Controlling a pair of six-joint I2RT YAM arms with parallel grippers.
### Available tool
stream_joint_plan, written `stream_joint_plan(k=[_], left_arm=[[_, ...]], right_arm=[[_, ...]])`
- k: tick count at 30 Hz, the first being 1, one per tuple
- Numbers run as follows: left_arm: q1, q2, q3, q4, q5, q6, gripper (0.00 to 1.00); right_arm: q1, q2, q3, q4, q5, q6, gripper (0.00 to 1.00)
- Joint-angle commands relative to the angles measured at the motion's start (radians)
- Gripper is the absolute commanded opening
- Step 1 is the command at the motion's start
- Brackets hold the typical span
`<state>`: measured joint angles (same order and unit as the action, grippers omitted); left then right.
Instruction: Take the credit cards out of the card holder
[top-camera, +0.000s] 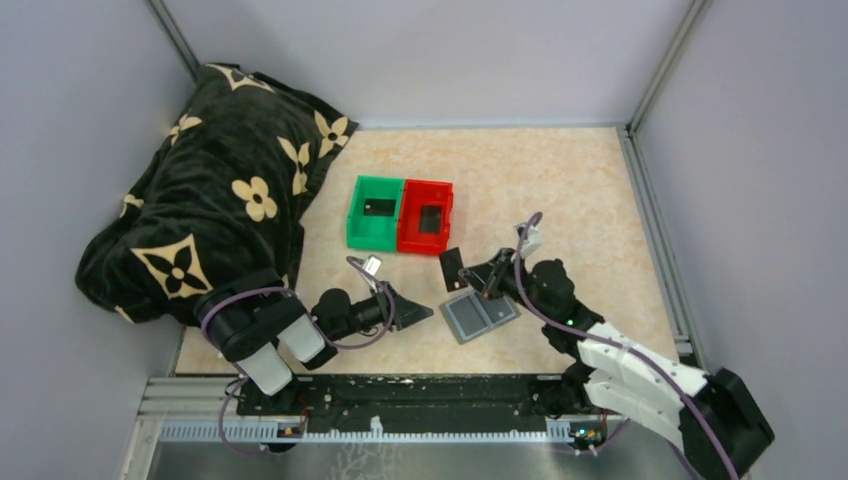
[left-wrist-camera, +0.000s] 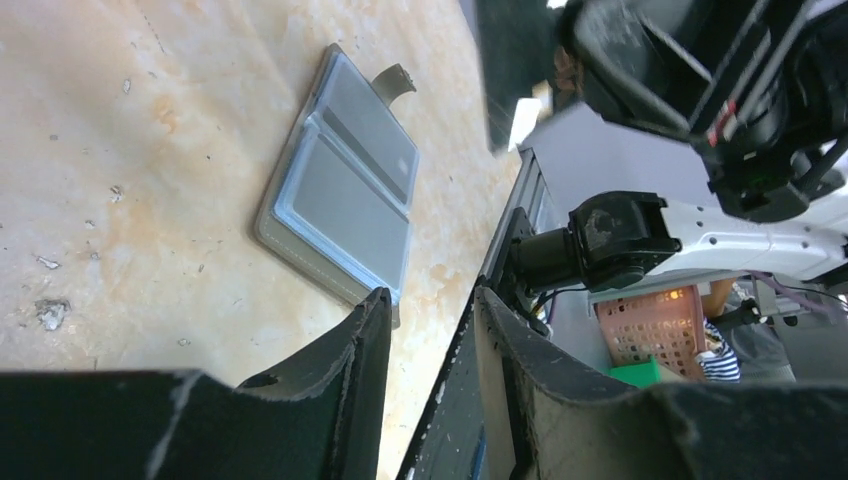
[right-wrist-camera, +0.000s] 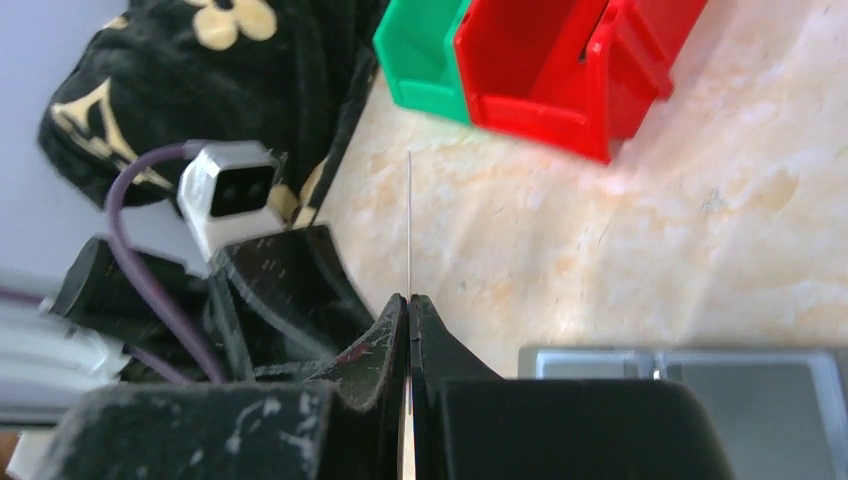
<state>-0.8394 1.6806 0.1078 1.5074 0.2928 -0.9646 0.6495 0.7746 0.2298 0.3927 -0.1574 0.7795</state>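
Near the middle of the table's near edge, the grey card holder (top-camera: 480, 317) lies spread open, both slotted panels facing up. Just beyond it the right gripper (top-camera: 470, 274) is pinched tight on a dark credit card (top-camera: 452, 268), which it holds clear of the holder. The left gripper (top-camera: 422, 312) sits low just left of the holder, its jaws partly apart with nothing between them. I'd say the step in hand is disposing of a card already out of its slot. Next it wants setting down, likely toward the red bin (top-camera: 425, 217) or green bin (top-camera: 375, 212) further back. Whether more cards remain in the slots I cannot tell.
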Motion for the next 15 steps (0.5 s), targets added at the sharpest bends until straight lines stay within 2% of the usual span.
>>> stream_joint_plan(k=[1,8,15], left_arm=[[0.002,-0.069,-0.041,0.208,-0.042,0.017,0.42],[0.003,-0.207,-0.102,0.105,-0.088,0.050,0.41],[0.003,-0.443,-0.109,-0.186,-0.134,0.122,0.41]], right_arm=[[-0.008,0.194,0.173,0.162,0.089,-0.055,0.00],[-0.002,0.502,0.414,0.166,0.294,-0.065,0.00],[0.033,0.732,0.649,0.093,0.402,-0.072,0.00]])
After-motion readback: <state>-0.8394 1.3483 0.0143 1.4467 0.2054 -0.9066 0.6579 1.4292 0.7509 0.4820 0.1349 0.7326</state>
